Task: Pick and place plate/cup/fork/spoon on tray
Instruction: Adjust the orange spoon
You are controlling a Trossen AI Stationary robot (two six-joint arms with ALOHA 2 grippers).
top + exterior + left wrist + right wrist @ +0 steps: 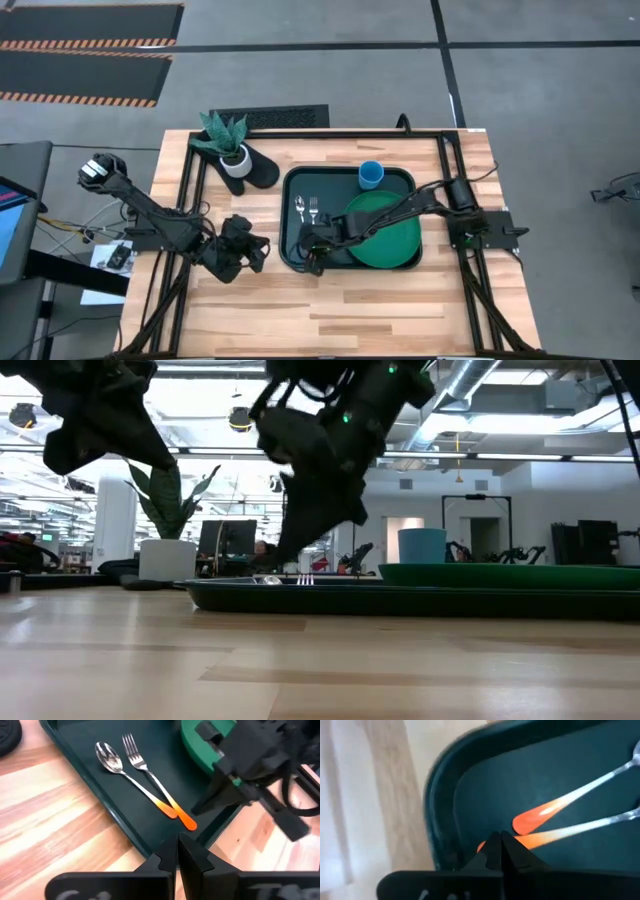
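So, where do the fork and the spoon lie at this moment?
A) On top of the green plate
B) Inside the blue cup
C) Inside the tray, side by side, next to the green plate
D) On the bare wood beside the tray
C: the high view shows the spoon and the fork side by side on the tray, left of the plate.

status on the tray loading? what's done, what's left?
Looks done: the plate, cup, spoon and fork all lie on the tray, with the orange handles close together near its corner. In hand: nothing. The right end effector is shut and empty just above the handle tips; the left end effector is shut beside the tray over the table. Left: only pulling the arms back, it seems.
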